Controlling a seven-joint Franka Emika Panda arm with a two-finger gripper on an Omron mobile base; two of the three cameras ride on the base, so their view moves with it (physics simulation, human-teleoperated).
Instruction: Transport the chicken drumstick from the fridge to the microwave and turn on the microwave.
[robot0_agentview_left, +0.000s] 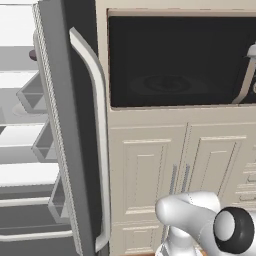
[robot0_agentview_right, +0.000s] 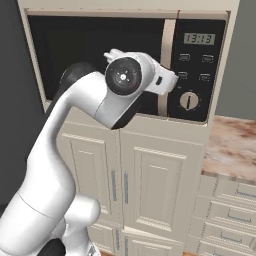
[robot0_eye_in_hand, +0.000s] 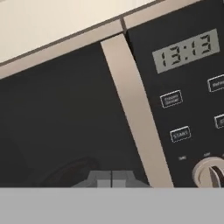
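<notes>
The microwave (robot0_agentview_left: 180, 60) is cut off at the right edge of the left base view, so its control panel is out of frame there. Through its dark glass door, only a faint round plate (robot0_agentview_left: 167, 83) shows; nothing else inside can be made out. In the right base view, the arm (robot0_agentview_right: 100, 100) covers the lower middle of the door and part of the handle (robot0_agentview_right: 168, 65). The gripper (robot0_eye_in_hand: 111, 180) barely rises above the bottom of the hand view, fingers touching; whether anything is between them cannot be told. The fridge (robot0_agentview_left: 65, 125) runs off the left edge, shelves partly hidden behind its door. Most small button labels (robot0_agentview_right: 194, 67) are too small to read.
</notes>
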